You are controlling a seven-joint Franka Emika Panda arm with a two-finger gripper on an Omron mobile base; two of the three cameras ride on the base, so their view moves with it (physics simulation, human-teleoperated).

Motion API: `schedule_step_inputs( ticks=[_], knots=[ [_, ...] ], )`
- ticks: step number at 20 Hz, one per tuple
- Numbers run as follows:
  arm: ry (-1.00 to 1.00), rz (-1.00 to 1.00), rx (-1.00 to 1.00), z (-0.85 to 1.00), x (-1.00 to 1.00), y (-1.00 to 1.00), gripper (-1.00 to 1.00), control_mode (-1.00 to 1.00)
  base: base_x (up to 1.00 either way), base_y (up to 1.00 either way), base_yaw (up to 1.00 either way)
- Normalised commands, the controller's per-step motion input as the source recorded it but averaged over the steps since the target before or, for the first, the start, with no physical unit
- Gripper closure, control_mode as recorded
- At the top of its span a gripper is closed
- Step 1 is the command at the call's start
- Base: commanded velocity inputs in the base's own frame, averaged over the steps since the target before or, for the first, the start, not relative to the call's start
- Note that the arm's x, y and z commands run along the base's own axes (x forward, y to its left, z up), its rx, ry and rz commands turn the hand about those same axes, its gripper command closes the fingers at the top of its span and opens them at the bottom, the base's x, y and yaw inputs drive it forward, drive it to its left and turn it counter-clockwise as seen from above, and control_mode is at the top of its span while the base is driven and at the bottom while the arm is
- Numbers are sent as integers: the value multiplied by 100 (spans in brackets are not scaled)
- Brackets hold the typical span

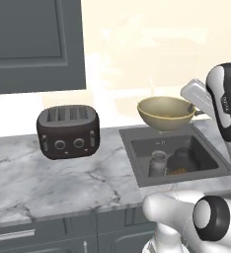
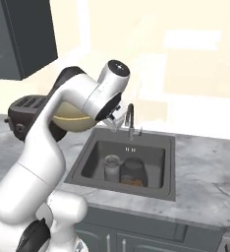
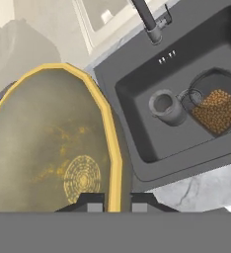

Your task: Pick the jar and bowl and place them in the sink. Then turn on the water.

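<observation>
- The hand (image 3: 114, 201), seen at the bottom edge of the hand view, is clamped on the rim of the bowl (image 1: 167, 112), one finger on each side of the yellow edge.
- In the left base view the bowl hangs in the air at centre right, above the back left corner of the sink (image 1: 137, 163) and clear of the table (image 1: 48, 173).
- The jar (image 3: 213, 101) lies on its side in the basin, at the right of the hand view, its brown granules showing; a grey lid (image 3: 166, 106) sits just beside it, and whether the two still join cannot be told.
- The step in hand looks to be carrying the bowl over the basin and lowering it in; keeping it level and setting it to the open side of the jar would serve best.
- The gooseneck tap (image 2: 130, 118) stands close behind the wrist in the right base view, so the descent should keep forward of it.
- The toaster (image 1: 68, 131), at left, is well apart.
- No water runs yet.
</observation>
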Motion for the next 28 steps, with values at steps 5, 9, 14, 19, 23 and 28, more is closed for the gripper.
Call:
schedule_step_inputs(
  ticks=[5,9,14,19,23,28],
  knots=[
    [0,-4,0,-58,16,0,100,-100,0,0,0],
    [0,-8,0,-51,9,0,100,-100,0,0,0],
    [0,-13,0,-46,14,0,100,-100,0,0,0],
    [0,-13,0,-48,12,0,100,-100,0,0,0],
    [2,-13,0,-40,10,0,100,-100,0,0,0],
    [3,-9,1,-41,5,0,100,-100,0,0,0]
  ],
)
